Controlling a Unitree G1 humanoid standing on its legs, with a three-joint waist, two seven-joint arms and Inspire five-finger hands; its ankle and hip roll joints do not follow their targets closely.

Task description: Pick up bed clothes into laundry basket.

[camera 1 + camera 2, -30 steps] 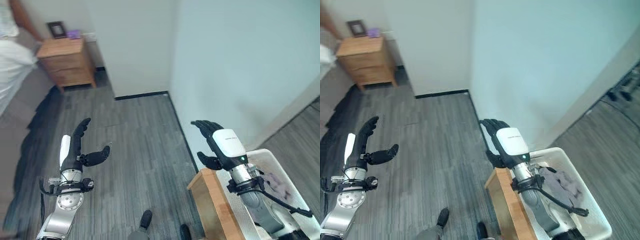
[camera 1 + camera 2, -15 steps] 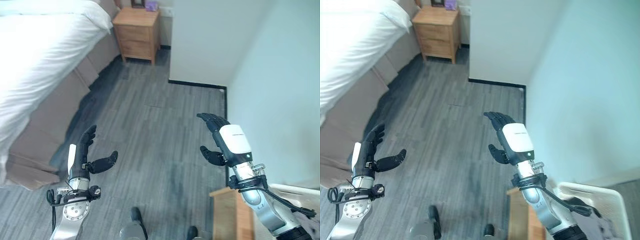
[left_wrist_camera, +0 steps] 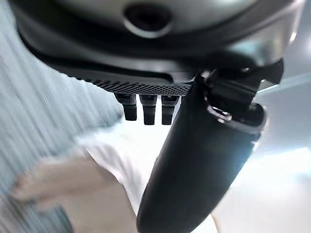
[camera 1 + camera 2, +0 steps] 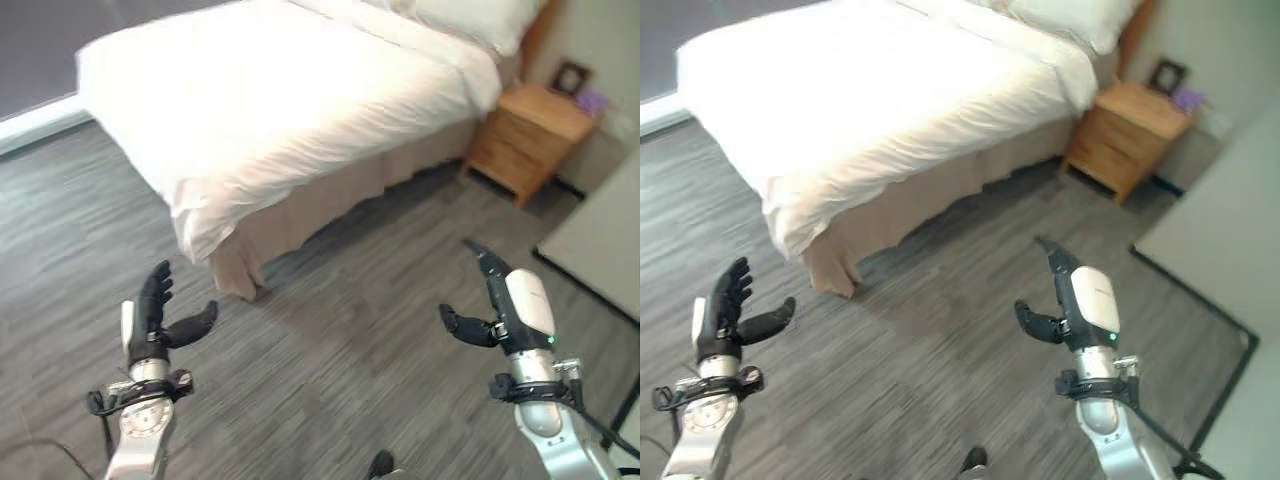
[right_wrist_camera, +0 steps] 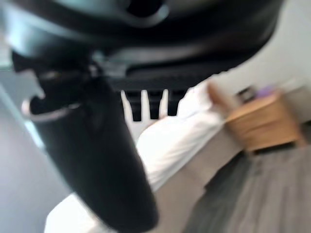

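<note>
One bed (image 4: pixel 300 90) with a white cover (image 4: pixel 270 110) and two pillows (image 4: pixel 470 18) lies ahead of me; one wooden nightstand (image 4: pixel 525 135) stands beside it. My left hand (image 4: pixel 152 315) and right hand (image 4: pixel 505 310) hover empty, fingers relaxed, over the grey floor (image 4: pixel 330 370).

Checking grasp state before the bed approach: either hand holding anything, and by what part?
Nothing is held. The left hand and right hand are both open in the air above the floor, short of the bed.

Left hand (image 4: pixel 150 320), right hand (image 4: pixel 510 310): fingers spread.
</note>
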